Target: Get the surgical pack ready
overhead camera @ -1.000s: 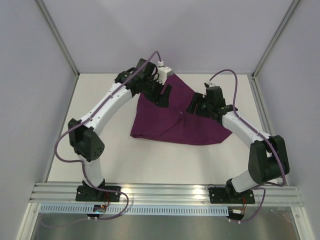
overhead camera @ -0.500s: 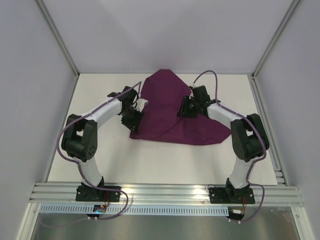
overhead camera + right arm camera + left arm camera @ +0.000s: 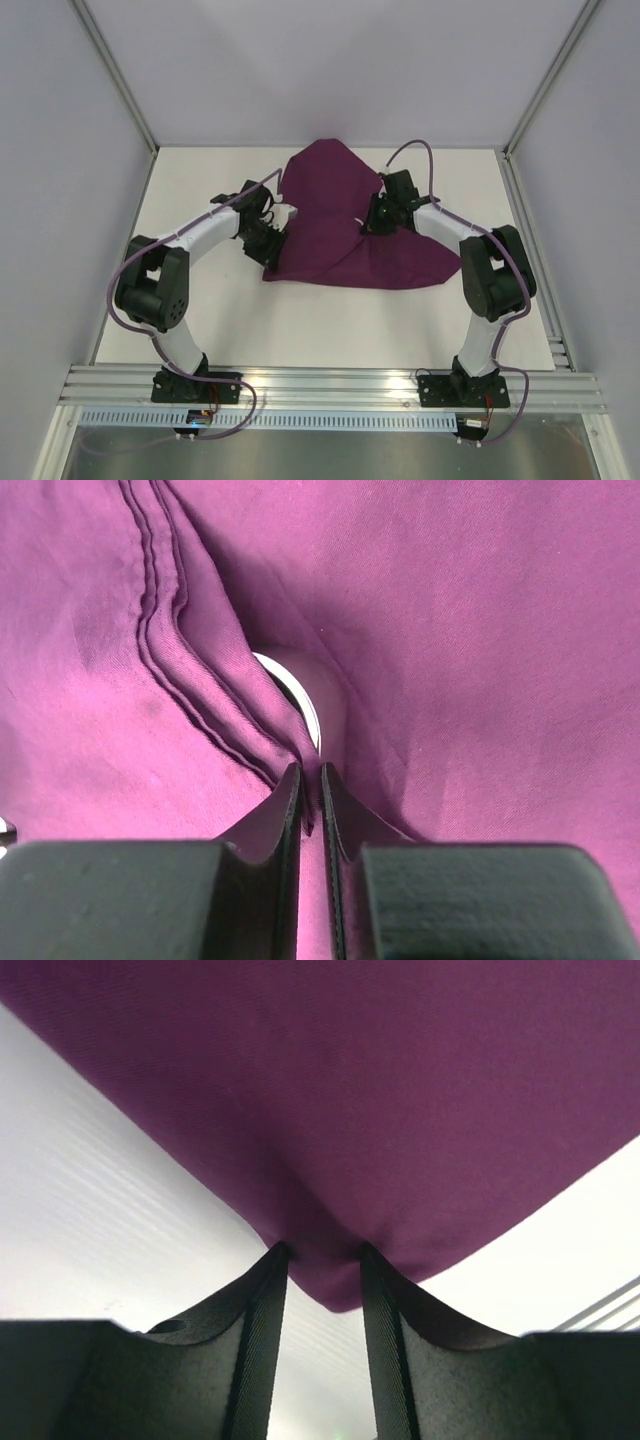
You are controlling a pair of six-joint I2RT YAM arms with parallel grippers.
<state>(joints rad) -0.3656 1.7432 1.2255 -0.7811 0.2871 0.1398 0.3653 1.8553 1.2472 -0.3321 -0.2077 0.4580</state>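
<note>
- Two pincers are on the purple cloth, which lies bunched mid-bench between the arms.
- The left pincer is partly open around the cloth's left corner. In its wrist view the fabric fans out away from the fingers.
- The right pincer is nearly together, pinching a hemmed fold that runs straight away from it, near the cloth's middle.
- Just past that fold a shiny curved rim peeks out from under the cloth. Tray or forceps, we can't tell.
- Our guess is the next pull hinges on where the grips sit. The left one's at the edge and the right one's mid-cloth, so closing the left one and pulling them apart should spread it sideways.
</note>
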